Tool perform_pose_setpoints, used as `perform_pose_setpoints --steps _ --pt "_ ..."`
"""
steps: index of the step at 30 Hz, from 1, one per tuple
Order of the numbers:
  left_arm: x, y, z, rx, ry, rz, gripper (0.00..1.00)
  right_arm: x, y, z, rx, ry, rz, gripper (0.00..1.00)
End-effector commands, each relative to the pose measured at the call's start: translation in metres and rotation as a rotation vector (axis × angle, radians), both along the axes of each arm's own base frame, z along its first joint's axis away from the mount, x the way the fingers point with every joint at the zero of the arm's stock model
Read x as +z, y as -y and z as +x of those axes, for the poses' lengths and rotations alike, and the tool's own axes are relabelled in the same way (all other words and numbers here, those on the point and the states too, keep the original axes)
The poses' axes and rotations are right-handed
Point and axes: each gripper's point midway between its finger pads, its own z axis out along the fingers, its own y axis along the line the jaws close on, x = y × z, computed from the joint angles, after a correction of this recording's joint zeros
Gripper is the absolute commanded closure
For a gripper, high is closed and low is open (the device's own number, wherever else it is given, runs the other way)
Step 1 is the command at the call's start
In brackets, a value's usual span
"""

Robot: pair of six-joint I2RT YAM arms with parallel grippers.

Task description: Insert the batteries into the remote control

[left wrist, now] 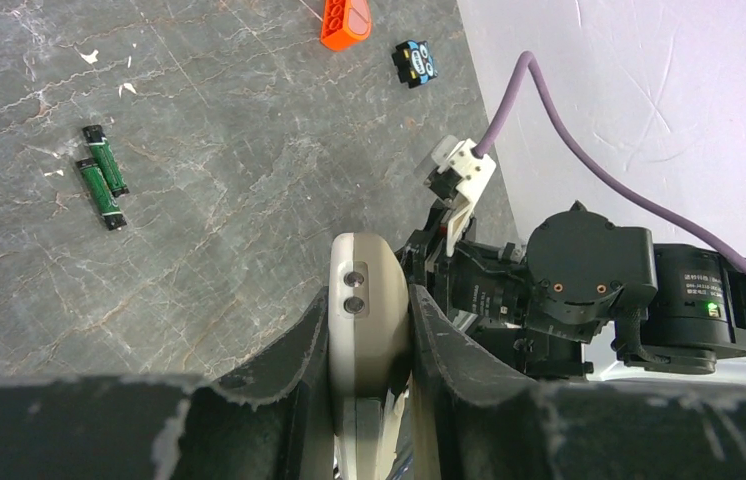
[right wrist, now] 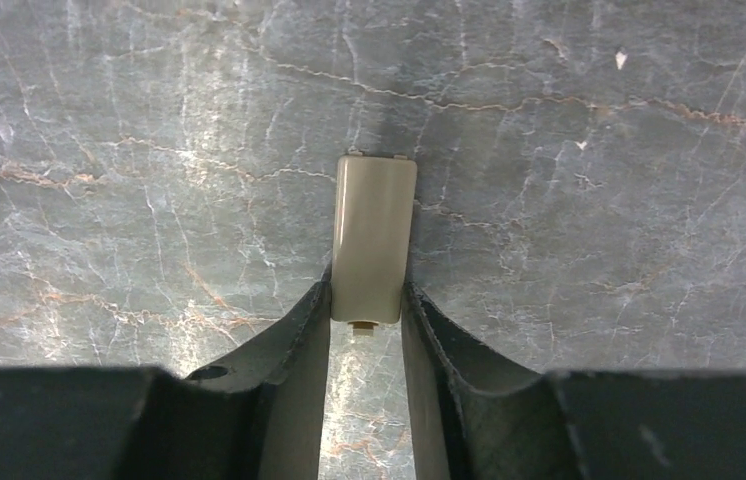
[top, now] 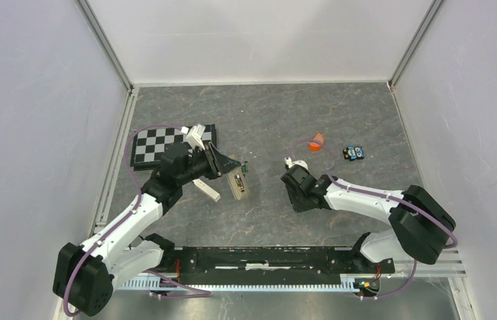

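Remote control (left wrist: pixel 366 285) clamped in left claw (left wrist: pixel 369 330); small tan cover (right wrist: pixel 374 225) pinched in right claw (right wrist: pixel 369 300). Likely cover-off step. Next: set cover down, fetch batteries (left wrist: pixel 101 176) lying on table (left wrist: pixel 229 150).

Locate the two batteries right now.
In the left wrist view, the batteries lie side by side on the table at upper left, well left of the orange object.

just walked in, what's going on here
The left fingers are clamped on the remote control. The right fingers pinch a small tan cover, apparently the battery lid, over the table. The two batteries lie side by side, loose on the table, not yet loaded.
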Motion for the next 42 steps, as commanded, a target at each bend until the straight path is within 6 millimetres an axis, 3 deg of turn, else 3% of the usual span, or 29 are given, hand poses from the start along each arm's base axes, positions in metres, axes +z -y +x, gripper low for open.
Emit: perform_pose_setpoints --steps 1,4,12,20,27,42 --pt "0.006 0.003 0.004 -0.014 0.045 -0.022 0.98 -0.010 0.017 -0.007 -0.057 -0.026 -0.016 0.67" --pt "0.003 0.007 0.004 -0.029 0.029 -0.039 0.98 -0.007 0.015 -0.002 -0.050 0.001 0.000 0.76" --pt "-0.015 0.022 0.011 -0.056 -0.010 -0.091 0.98 0.023 -0.010 0.017 0.104 0.136 0.112 0.82" --pt "-0.041 0.044 0.028 -0.022 0.040 -0.124 0.98 0.087 -0.065 0.022 0.304 0.319 0.398 0.85" --pt "-0.032 0.046 0.030 0.016 0.167 -0.214 0.98 0.132 -0.100 0.009 0.453 0.446 0.505 0.86" --pt "-0.014 0.046 0.013 -0.036 0.272 -0.331 0.98 0.148 -0.121 0.018 0.433 0.498 0.376 0.85"
